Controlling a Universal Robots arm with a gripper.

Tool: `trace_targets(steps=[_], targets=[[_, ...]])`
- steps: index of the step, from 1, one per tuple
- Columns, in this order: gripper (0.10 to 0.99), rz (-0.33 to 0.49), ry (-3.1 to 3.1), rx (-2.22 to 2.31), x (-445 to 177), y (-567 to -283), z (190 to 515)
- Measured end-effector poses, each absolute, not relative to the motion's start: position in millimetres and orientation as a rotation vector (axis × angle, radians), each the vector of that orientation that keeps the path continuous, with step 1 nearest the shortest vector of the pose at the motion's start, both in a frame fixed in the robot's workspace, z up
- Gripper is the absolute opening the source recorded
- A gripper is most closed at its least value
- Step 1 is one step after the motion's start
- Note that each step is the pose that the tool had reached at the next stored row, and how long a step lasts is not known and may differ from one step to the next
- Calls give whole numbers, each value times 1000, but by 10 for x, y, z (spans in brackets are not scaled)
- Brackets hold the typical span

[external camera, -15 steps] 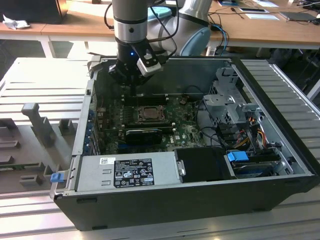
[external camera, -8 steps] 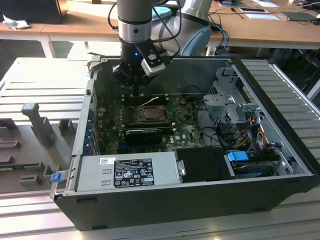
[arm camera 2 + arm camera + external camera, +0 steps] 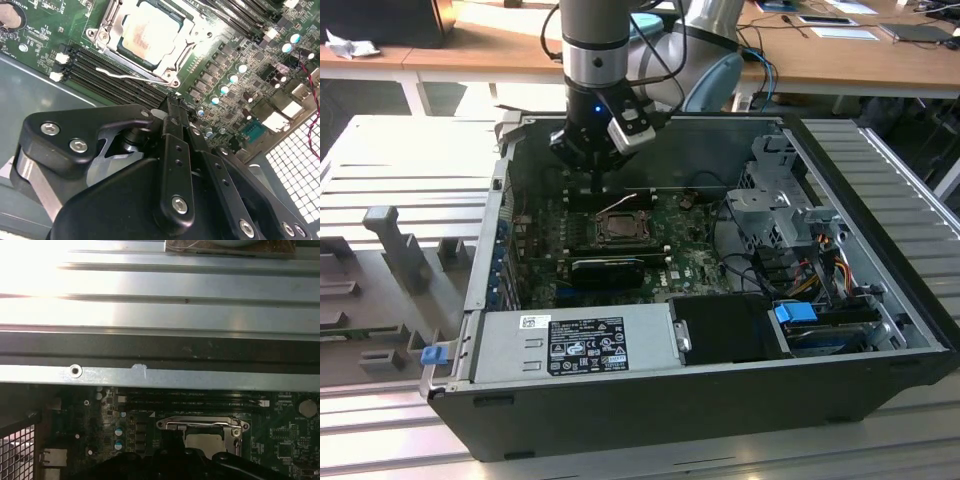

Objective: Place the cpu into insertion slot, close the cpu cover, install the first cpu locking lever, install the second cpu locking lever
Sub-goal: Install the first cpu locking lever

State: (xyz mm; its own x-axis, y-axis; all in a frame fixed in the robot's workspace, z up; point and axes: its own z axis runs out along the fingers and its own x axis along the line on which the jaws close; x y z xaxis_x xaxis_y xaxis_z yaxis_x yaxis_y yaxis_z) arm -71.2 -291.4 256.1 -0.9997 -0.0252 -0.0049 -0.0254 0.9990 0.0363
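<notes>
Hanging inside the open computer case (image 3: 880, 300), the gripper (image 3: 598, 183) had its fingers (image 3: 172, 112) pressed together with nothing between them, just beside the socket (image 3: 620, 228) on the green board (image 3: 695, 262). The chip (image 3: 147, 35) sat in the socket, with the silver cover (image 3: 182, 47) lying flat around it. A thin lever (image 3: 127, 76) ran along the memory slots (image 3: 107, 72) near the frame's edge.
</notes>
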Motion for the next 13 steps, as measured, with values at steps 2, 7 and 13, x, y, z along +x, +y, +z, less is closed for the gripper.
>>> trace_targets(steps=[2, 7, 13], targets=[[106, 57, 3136, -40, -698, -2914, 2559], [106, 57, 3136, -40, -665, -2914, 2558], [106, 57, 3136, -40, -606, -2914, 2555]])
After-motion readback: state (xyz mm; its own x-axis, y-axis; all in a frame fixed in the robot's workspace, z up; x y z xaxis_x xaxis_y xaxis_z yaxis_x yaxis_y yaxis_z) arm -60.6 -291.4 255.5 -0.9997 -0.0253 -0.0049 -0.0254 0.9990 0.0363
